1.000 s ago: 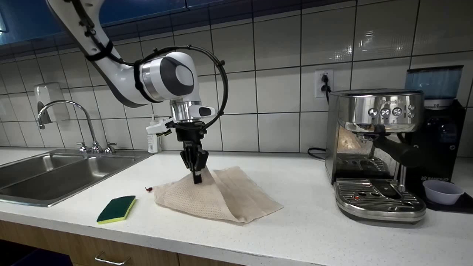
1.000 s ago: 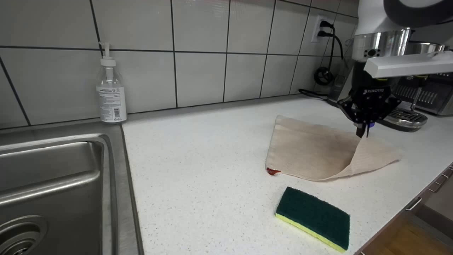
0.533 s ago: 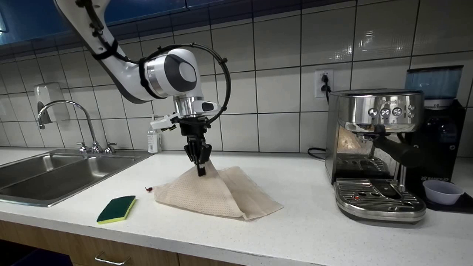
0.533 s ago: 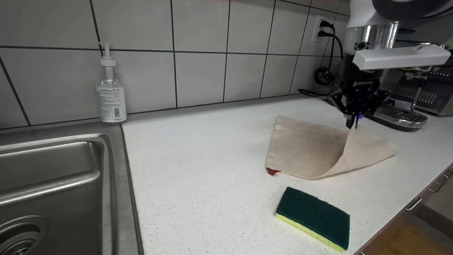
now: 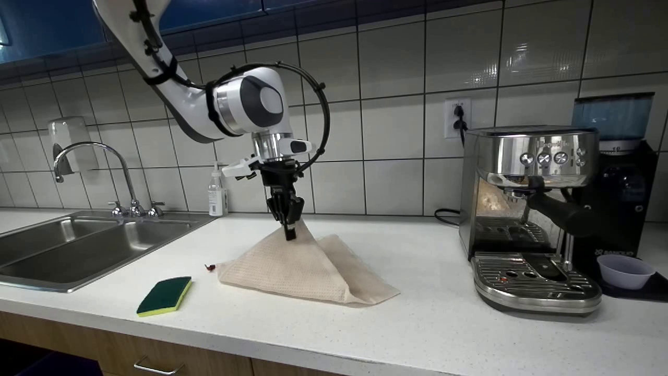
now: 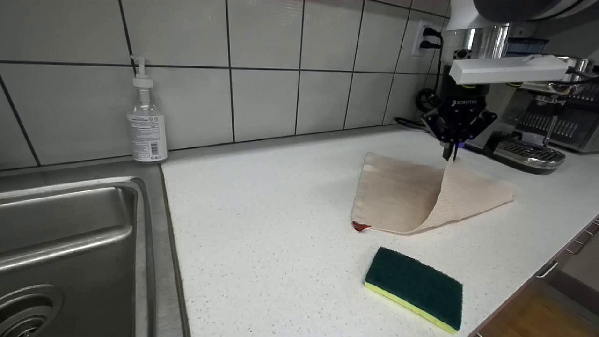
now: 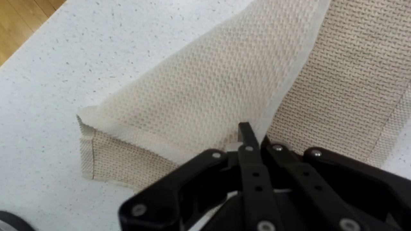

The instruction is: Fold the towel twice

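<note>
Beige waffle-weave towel point(image 5: 302, 269) is pinched at one corner by the Robotiq gripper point(image 6: 450, 156); beneath it, one fold seems part-made, another unstarted.

Beige towel point(image 5: 308, 274), textured weave, on white table point(image 5: 428, 329); one part raised to a peak, leaning partway over the flat remainder.
</note>
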Available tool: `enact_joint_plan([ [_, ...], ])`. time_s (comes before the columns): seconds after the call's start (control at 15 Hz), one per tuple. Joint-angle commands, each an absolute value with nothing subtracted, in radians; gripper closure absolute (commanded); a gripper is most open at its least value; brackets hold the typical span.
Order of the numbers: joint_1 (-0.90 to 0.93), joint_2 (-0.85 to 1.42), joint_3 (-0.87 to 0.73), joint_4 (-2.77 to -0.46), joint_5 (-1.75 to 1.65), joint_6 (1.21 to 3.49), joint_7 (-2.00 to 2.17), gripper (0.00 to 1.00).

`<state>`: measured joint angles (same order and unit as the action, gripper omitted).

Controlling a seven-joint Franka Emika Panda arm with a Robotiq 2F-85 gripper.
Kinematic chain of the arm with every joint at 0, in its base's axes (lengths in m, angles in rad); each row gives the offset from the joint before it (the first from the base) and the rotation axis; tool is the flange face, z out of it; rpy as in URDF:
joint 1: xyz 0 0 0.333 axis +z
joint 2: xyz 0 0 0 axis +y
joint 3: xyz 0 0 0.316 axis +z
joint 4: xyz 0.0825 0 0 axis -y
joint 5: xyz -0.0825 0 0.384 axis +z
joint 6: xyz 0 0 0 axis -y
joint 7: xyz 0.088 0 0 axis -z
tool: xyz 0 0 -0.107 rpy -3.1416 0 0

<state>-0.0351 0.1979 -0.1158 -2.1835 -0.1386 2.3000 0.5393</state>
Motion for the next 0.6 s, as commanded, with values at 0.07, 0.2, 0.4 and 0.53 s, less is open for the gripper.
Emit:
enact_joint_plan([
  [0.07,-0.028,0.243,-0.118,-2.099,-0.105,2.272,0.543,1.00],
  [0.2,-0.027,0.256,-0.118,-2.077,-0.092,2.271,0.542,1.00],
  [0.4,-0.025,0.274,-0.120,-2.046,-0.081,2.268,0.544,1.00],
  [0.53,-0.025,0.287,-0.121,-2.022,-0.072,2.263,0.545,1.00],
])
